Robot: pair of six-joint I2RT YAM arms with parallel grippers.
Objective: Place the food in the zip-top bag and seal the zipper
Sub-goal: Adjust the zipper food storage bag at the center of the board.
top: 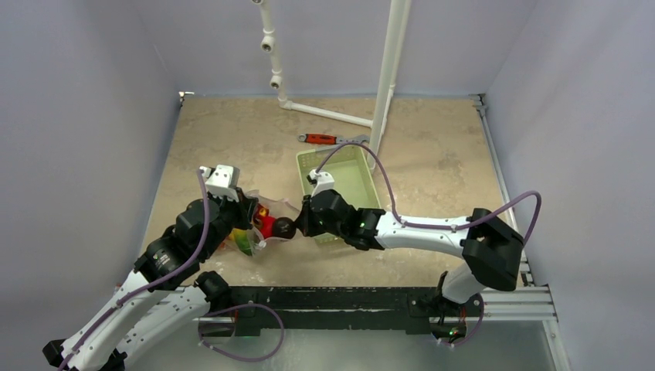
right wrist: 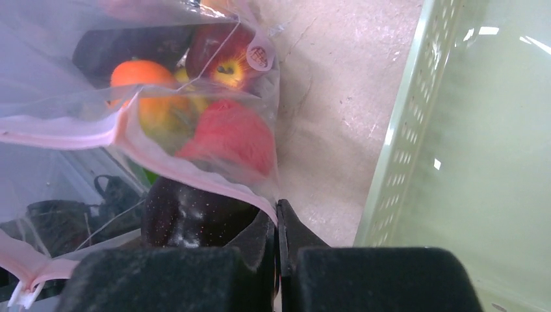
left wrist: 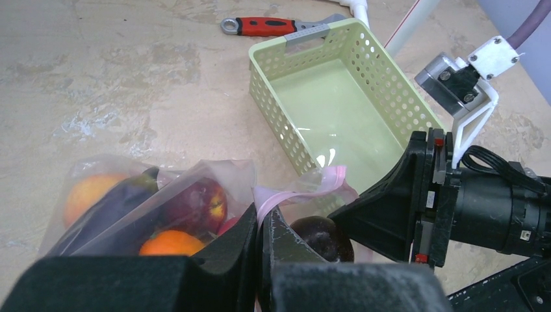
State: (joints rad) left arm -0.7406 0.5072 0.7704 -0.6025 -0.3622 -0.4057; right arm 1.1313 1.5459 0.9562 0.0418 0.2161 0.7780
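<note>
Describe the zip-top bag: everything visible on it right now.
Clear, crinkly plastic zip-top bag, pale pink zipper strip along its open mouth. It lies on the table near the green basket, holding an orange, a red apple and other pieces; a dark purple piece sits at the mouth. The left pincer and right pincer are each shut on the strip.

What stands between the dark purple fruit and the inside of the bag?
Nothing visible. The dark purple fruit lies at the open mouth of the bag, just by the zipper, which the left hand and right hand each pinch. Other food lies deeper in.
</note>
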